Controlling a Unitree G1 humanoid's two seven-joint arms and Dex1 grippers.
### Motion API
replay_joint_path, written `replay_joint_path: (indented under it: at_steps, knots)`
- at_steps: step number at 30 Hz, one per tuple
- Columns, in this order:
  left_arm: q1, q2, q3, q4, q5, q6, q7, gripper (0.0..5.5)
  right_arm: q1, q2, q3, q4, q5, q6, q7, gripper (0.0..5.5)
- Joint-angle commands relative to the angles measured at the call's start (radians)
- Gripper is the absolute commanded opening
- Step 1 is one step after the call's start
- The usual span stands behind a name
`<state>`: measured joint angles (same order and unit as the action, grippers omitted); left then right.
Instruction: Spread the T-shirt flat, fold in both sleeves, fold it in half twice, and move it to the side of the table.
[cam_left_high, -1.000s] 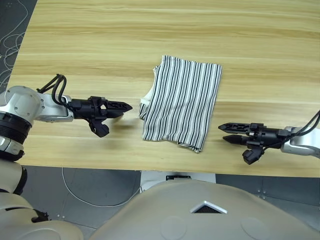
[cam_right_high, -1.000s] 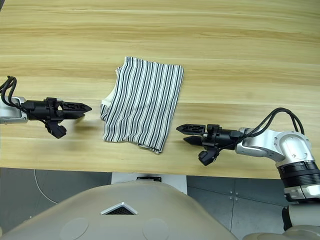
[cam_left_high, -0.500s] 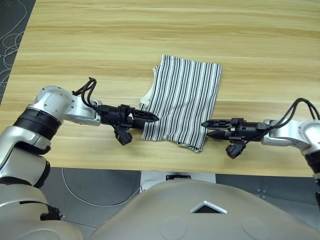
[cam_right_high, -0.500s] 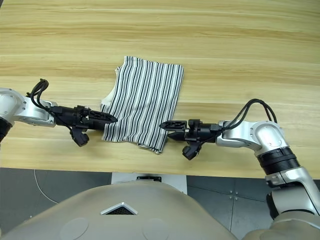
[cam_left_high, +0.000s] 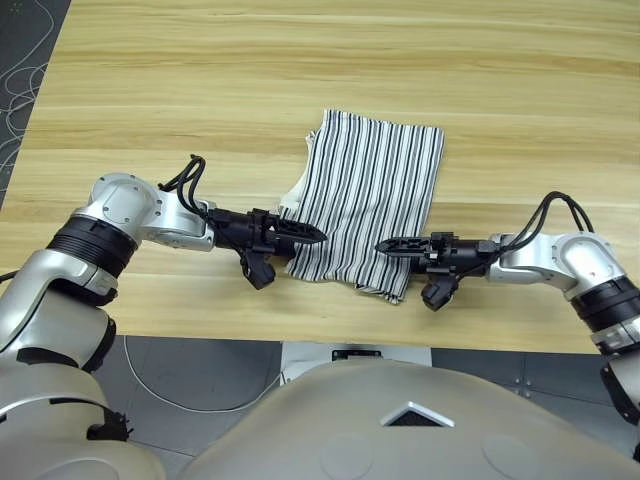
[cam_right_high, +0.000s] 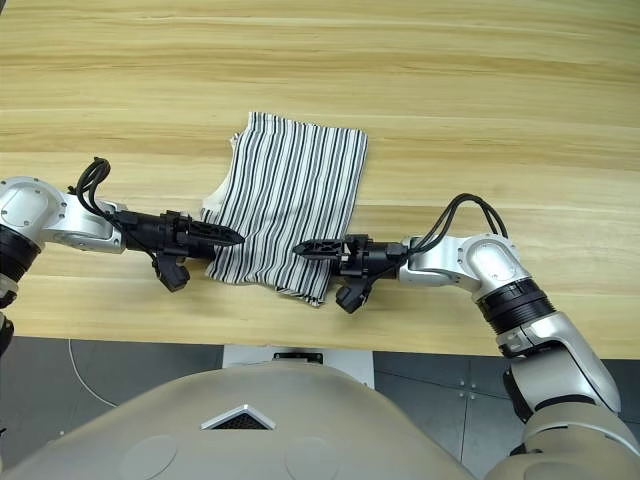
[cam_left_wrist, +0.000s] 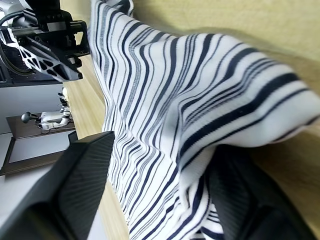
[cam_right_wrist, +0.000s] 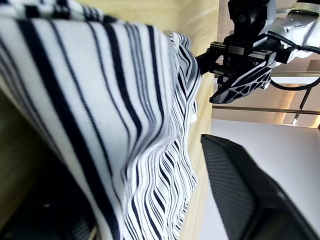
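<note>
The striped black-and-white T-shirt (cam_left_high: 365, 205) lies folded into a narrow rectangle in the middle of the wooden table (cam_left_high: 200, 90). My left gripper (cam_left_high: 318, 237) lies low at the shirt's near left edge, open, and in the left wrist view the cloth (cam_left_wrist: 190, 115) bunches between its fingers (cam_left_wrist: 82, 195). My right gripper (cam_left_high: 380, 246) comes in from the opposite side at the near right edge, also open. In the right wrist view the striped cloth (cam_right_wrist: 100, 100) runs between its fingers (cam_right_wrist: 240, 195). The two gripper tips point at each other across the shirt's near end.
The table's front edge (cam_left_high: 200, 335) runs just below both arms. Bare wood stretches to the left, right and far side of the shirt. Cables (cam_left_high: 20, 80) lie on the floor beyond the table's left edge.
Both arms have swung inward from the table's sides. The left gripper moved right and the right gripper moved left, until both reached the shirt's near edges. The shirt has not moved.
</note>
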<state>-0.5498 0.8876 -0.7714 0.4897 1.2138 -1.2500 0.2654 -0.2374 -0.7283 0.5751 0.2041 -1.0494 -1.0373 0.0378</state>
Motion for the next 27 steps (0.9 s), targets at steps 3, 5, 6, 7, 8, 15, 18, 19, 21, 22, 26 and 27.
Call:
replay_joint_path:
  at_steps: [3,5,6,7,8,15,18,19,21,22,26,27]
  knots:
    - [-0.001,-0.001,0.009,0.004,-0.015,-0.016,-0.044,2.12,0.006,-0.018,0.038,0.015,-0.038,0.013,0.026,1.89]
    - [0.000,-0.002,0.012,0.004,-0.021,-0.019,-0.051,1.83,0.005,-0.018,0.041,0.015,-0.038,0.016,0.024,1.54]
    - [0.001,-0.002,0.012,0.005,-0.025,-0.021,-0.056,1.68,0.004,-0.017,0.043,0.016,-0.037,0.018,0.024,1.33]
    - [0.002,-0.003,0.013,0.006,-0.029,-0.023,-0.061,1.56,0.002,-0.017,0.044,0.016,-0.036,0.020,0.023,1.20]
    - [0.003,-0.003,0.014,0.007,-0.032,-0.024,-0.066,1.35,0.001,-0.016,0.045,0.016,-0.036,0.021,0.023,0.97]
    - [0.008,-0.009,0.021,0.020,-0.093,-0.044,-0.120,0.19,0.000,-0.016,0.043,0.014,0.006,0.024,0.046,0.10]
    - [0.035,-0.014,0.018,0.057,-0.292,-0.045,-0.243,0.12,0.006,-0.017,0.034,0.011,0.124,0.026,0.110,0.10]
    - [0.044,-0.011,0.008,0.066,-0.368,-0.033,-0.308,0.12,0.009,-0.020,0.032,0.007,0.185,0.034,0.148,0.10]
    - [0.071,0.005,-0.025,0.055,-0.571,0.027,-0.469,0.12,0.009,-0.027,0.026,-0.010,0.326,0.061,0.234,0.10]
    - [0.090,0.020,-0.042,0.024,-0.679,0.073,-0.558,0.12,0.006,-0.029,0.024,-0.023,0.397,0.079,0.280,0.10]
    - [0.158,0.091,-0.077,-0.148,-1.041,0.319,-0.919,0.12,0.000,-0.034,0.016,-0.038,0.492,0.108,0.384,0.10]
    - [0.173,0.111,-0.075,-0.193,-1.093,0.377,-0.992,0.12,0.002,-0.038,0.016,-0.040,0.505,0.113,0.406,0.10]
